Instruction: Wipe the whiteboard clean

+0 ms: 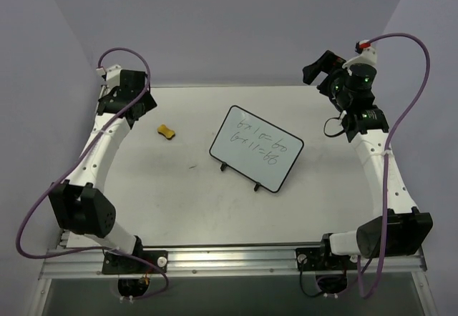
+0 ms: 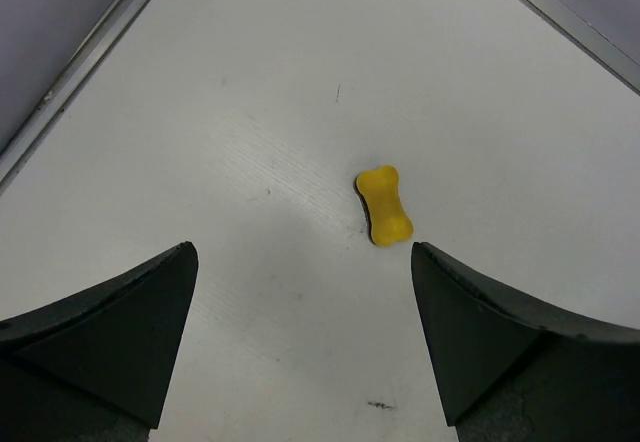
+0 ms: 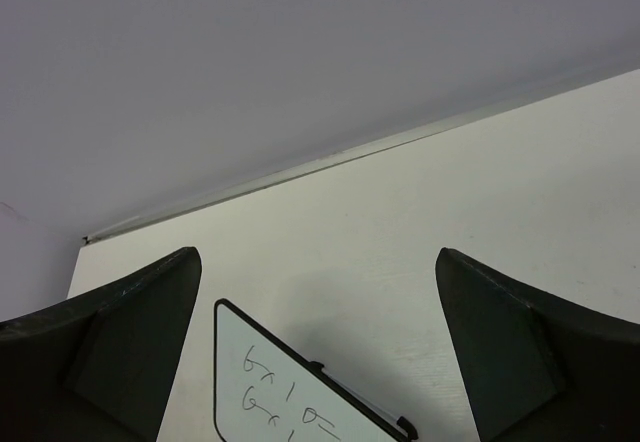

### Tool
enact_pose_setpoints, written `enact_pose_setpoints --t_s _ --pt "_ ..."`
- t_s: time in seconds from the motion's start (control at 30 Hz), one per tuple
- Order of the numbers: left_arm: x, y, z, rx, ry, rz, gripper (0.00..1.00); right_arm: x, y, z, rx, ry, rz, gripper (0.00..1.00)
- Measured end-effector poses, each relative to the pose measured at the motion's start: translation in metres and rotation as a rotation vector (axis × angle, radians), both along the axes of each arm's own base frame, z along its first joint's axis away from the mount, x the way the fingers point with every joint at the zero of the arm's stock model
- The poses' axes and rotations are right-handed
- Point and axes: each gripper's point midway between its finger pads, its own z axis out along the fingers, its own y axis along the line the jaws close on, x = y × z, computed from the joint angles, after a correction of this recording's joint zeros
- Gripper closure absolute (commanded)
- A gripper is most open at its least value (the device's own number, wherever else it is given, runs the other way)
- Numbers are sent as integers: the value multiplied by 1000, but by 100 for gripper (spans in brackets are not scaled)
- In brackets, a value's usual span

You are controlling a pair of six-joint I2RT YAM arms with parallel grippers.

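Note:
The whiteboard (image 1: 256,147), white with a thin black rim and two small black feet, stands tilted at the middle of the table with two lines of dark handwritten numbers. Its corner also shows in the right wrist view (image 3: 270,392). A small yellow bone-shaped eraser (image 1: 167,131) lies on the table left of the board, also in the left wrist view (image 2: 384,204). My left gripper (image 1: 137,109) is open and empty, held above the table just left of the eraser. My right gripper (image 1: 320,68) is open and empty, raised at the far right, well off the board.
The white table (image 1: 179,187) ends at a metal rail along the near edge (image 1: 229,259). Grey walls close in on the far side and both flanks. Purple cables loop off both arms.

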Motion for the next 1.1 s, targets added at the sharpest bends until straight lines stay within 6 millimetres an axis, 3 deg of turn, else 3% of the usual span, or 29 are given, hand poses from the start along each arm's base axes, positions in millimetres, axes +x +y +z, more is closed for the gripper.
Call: enact_pose_setpoints --t_s 0.13,0.23,0.47,0.87,1.1 --pt "35 0 -30 -5 47 53 0 -1 0 -14 3 33 -1 0" --pt "56 -3 -61 -6 101 80 7 -3 0 -32 4 77 -1 0" --pt "71 -11 -114 -21 195 112 25 -6 1 -63 11 148 -2 0" --pt "80 -46 -150 -100 210 150 26 -7 5 -93 19 207 12 0" --pt "78 -53 -163 -123 219 173 26 -7 5 -105 18 232 14 0"
